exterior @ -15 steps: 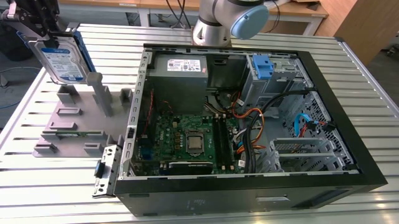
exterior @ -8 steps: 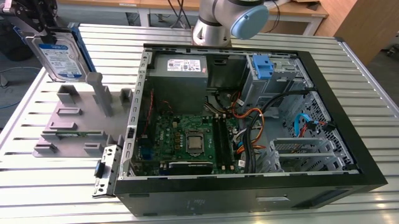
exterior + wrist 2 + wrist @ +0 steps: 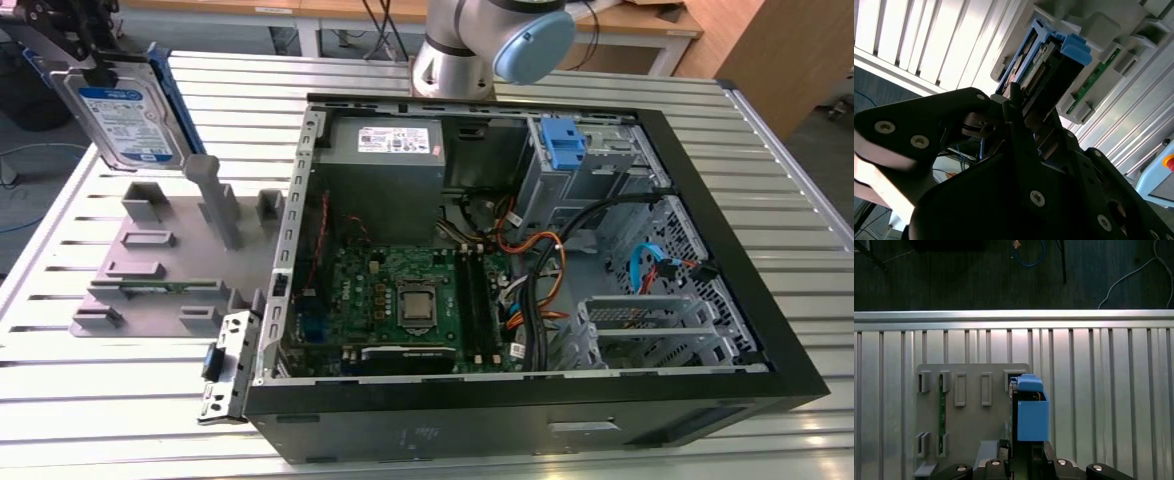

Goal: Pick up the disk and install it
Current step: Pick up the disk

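Note:
The disk (image 3: 130, 118), a silver drive with a white-and-blue label in a blue carrier, hangs upright in the air at the exterior view's far left, above the grey holder plate (image 3: 147, 265). My gripper (image 3: 91, 62) is shut on its upper end. The second wrist view shows the dark fingers (image 3: 1016, 107) clamped on the disk (image 3: 1046, 62), whose blue carrier end points toward the holder plate (image 3: 1104, 25). In the first wrist view the disk's blue carrier (image 3: 1030, 410) sticks out from the gripper (image 3: 1026, 460) over the plate (image 3: 971, 415).
An open computer case (image 3: 747, 330) lies on the slatted metal table (image 3: 134, 420), toward the exterior view's right. It holds a grey power supply (image 3: 387, 140), a motherboard (image 3: 400, 300), cables and a bare blue bracket (image 3: 561, 140) at the drive bay. The arm's base (image 3: 461, 55) stands behind the case.

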Controlling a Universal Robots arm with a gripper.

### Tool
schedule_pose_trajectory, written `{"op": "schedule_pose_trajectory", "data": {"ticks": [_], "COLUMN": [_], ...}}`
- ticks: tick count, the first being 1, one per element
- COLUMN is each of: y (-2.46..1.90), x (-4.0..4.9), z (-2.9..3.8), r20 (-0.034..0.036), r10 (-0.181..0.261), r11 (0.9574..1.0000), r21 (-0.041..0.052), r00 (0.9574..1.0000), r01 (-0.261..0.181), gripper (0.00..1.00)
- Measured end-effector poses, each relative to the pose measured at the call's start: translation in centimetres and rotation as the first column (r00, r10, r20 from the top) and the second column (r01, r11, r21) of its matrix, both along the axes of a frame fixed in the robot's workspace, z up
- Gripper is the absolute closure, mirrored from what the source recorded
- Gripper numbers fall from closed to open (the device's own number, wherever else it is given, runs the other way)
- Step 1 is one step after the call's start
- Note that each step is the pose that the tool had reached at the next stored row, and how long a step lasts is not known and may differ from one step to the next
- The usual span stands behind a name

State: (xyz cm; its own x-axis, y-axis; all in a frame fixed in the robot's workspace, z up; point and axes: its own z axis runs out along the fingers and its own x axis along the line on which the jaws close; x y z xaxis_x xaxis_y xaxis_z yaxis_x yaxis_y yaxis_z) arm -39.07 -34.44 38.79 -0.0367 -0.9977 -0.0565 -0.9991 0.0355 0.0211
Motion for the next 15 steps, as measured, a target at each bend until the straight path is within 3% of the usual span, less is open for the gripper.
{"op": "schedule_pose_trajectory", "data": {"ticks": [12,15], "y": [0.00,0.00], "x": [0.00,0.00], "z": [1.70,1.77], "r20": [-0.0001,0.0003], "r10": [0.000,0.000], "r11": [1.0000,1.0000], "r21": [0.0000,0.0002], "r00": [1.0000,1.0000], "r01": [0.000,0.000], "gripper": [0.65,0.65]}}
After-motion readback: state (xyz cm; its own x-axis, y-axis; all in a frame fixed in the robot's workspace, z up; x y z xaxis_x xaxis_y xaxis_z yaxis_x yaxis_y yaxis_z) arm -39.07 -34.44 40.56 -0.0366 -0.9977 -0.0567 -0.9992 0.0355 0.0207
